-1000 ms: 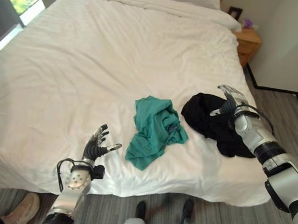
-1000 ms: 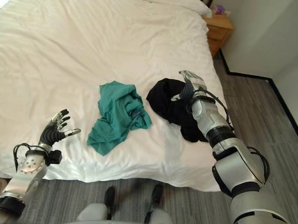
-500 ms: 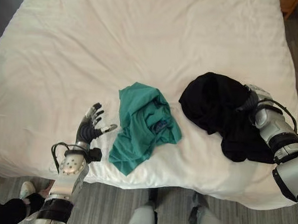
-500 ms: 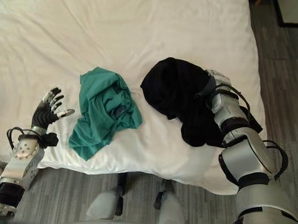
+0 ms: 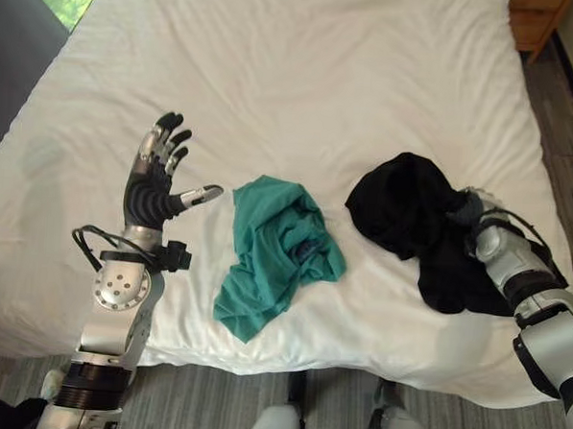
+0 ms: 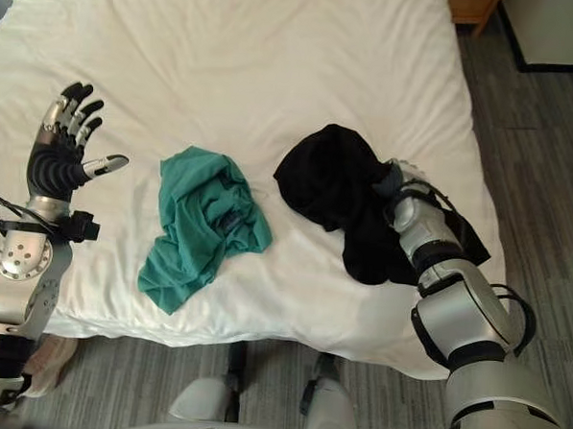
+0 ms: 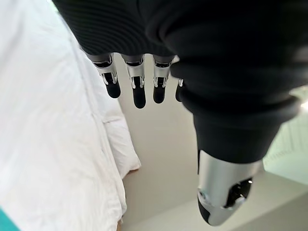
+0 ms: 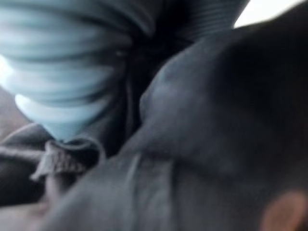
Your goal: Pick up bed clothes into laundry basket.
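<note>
A crumpled teal garment point(image 5: 277, 252) lies on the white bed point(image 5: 304, 71), near its front edge. To its right sits a heap of black clothes point(image 5: 407, 209). My right hand point(image 5: 467, 206) is pushed into the right side of that heap, and the dark cloth point(image 8: 216, 96) covers its fingers. My left hand point(image 5: 155, 183) is raised over the bed to the left of the teal garment. It is open, with straight fingers point(image 7: 138, 79), the thumb spread out, and nothing in it.
A wooden nightstand point(image 5: 535, 14) stands past the bed's far right corner. Grey plank floor point(image 6: 549, 161) runs along the right side and the front. A person's shoe point(image 6: 47, 354) shows by the front left of the bed.
The camera has shifted. My left hand has risen from low at the bed's edge to well above it. My right hand has sunk down into the black clothes.
</note>
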Motion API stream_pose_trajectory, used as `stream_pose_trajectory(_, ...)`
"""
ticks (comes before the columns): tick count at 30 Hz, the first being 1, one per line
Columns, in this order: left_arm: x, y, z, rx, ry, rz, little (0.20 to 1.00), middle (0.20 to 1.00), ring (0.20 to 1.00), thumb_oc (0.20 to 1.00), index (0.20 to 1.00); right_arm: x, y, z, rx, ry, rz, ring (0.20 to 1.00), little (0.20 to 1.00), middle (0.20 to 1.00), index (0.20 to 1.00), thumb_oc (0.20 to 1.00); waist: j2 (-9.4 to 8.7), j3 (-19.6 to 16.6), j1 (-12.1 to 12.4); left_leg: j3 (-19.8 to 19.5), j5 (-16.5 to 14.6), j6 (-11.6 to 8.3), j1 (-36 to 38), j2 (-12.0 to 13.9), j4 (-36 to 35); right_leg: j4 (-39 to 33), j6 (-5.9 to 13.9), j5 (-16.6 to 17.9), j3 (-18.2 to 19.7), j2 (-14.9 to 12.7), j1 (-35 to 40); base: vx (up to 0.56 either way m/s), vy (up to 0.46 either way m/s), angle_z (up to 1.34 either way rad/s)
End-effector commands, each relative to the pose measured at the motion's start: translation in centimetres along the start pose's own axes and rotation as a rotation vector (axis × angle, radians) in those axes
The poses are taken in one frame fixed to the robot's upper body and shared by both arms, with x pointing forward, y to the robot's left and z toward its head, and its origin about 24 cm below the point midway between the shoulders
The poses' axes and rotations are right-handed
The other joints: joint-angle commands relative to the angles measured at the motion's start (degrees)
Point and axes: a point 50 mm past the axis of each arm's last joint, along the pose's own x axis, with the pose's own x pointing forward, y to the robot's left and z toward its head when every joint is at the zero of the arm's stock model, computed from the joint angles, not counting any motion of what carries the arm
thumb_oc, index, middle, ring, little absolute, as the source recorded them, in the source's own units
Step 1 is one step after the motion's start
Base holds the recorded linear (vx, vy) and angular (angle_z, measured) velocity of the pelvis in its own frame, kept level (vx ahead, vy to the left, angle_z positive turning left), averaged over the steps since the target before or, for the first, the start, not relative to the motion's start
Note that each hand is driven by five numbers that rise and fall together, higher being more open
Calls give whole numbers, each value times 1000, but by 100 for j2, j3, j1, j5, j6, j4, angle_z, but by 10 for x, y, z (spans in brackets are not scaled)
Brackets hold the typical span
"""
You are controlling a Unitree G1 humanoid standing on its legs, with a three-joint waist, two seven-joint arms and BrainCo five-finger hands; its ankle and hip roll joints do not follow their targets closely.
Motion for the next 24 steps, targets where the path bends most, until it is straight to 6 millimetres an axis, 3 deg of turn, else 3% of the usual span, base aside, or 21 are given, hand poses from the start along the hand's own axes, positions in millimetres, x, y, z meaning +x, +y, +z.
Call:
stream_pose_trajectory(1,-2,0,-8,178,29,-50,1000,1000,1000,1000,1000,-3,8,-9,-34,25,34,200,200,200,200,200,-316,-215,-158,253,211,-97,-192,59,29,76,483,-403,82,-361,383,17,41,-13)
stream_pose_trajectory(3,-2,1,-22,380,98,-104,1000,1000,1000,1000,1000,-3,2,-3,-28,-14,1,200,200,200,200,200,-408,-290,-262,352,122,-73,4,77,29,76,504,-383,130,-339,509,20,36,-17)
stream_pose_trajectory(4,-2,1,-22,380,98,-104,1000,1000,1000,1000,1000,-3,2,-4,-28,-13,1,200,200,200,200,200,-410,-284,-254,356,121,-73,11,77,29,76,504,-383,134,-339,513,24,38,-23)
stream_pose_trajectory(6,0,9,-43,592,192,-134,1000,1000,1000,1000,1000,-2,-15,9,-15,-73,-63,200,200,200,200,200,-507,-380,-384,465,84,-61,166,94,29,76,509,-334,205,-323,593,-2,45,-26)
stream_pose_trajectory(8,0,11,-59,682,270,-171,1000,1000,1000,1000,1000,-4,-21,12,-7,-102,-95,200,200,200,200,200,-556,-449,-430,536,53,-48,254,102,29,76,513,-319,237,-332,649,3,40,-25)
stream_pose_trajectory(11,-9,21,-81,881,381,-239,1000,1000,1000,1000,1000,-7,-48,16,16,-143,-185,200,200,200,200,200,-609,-570,-579,594,13,-35,370,97,29,76,523,-295,298,-343,722,-10,60,-28)
stream_pose_trajectory(14,-16,24,-93,953,446,-263,1000,1000,1000,1000,1000,-10,-50,15,38,-149,-204,200,200,200,200,200,-629,-618,-657,635,-8,-28,425,96,29,76,523,-280,339,-347,759,4,46,-11)
stream_pose_trajectory(16,-19,24,-99,1003,474,-279,1000,1000,1000,1000,1000,-13,-48,12,61,-152,-210,200,200,200,200,200,-641,-662,-733,677,-32,-16,480,92,29,76,529,-267,368,-353,778,11,51,-4)
stream_pose_trajectory(19,-24,19,-117,1129,533,-343,1000,1000,1000,1000,1000,-18,-19,12,84,-164,-153,200,200,200,200,200,-654,-688,-857,763,-59,8,540,76,29,76,556,-222,424,-353,778,-5,46,-14)
stream_pose_trajectory(21,-23,17,-117,1130,529,-344,1000,1000,1000,1000,1000,-18,-19,11,85,-161,-154,200,200,200,200,200,-660,-688,-832,771,-61,9,542,74,29,76,558,-220,432,-354,775,-20,23,-8)
stream_pose_trajectory(24,-52,20,-154,1337,727,-573,1000,1000,1000,1000,1000,-16,-8,25,67,-197,-120,200,200,200,200,200,-673,-661,-965,982,-82,-1,584,77,29,76,615,-137,544,-338,666,-19,49,-21)
